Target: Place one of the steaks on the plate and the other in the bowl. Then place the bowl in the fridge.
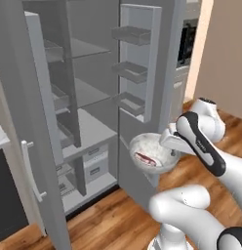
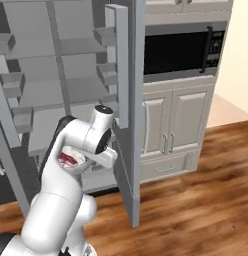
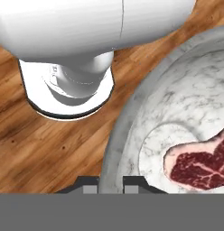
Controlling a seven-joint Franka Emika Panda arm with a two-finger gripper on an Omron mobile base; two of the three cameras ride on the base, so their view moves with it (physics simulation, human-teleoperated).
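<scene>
Now we hold the bowl point(image 1: 153, 153) by its rim, our gripper point(image 3: 110, 181) clamped on it, marbled steak point(image 3: 202, 164) inside, in the air before the open fridge point(image 1: 89, 102), whose shelves lie ahead and left.

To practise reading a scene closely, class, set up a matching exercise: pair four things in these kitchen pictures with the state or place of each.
Things:
1. marbled red steak
2. speckled whitish-grey bowl
3. tall grey fridge
4. black microwave

States or places:
A. doors standing open
B. held up off the wooden floor, rim pinched between the fingers
C. built in above white cabinet doors
D. lying inside the bowl

Pairs: 1-D, 2-B, 3-A, 4-C
</scene>
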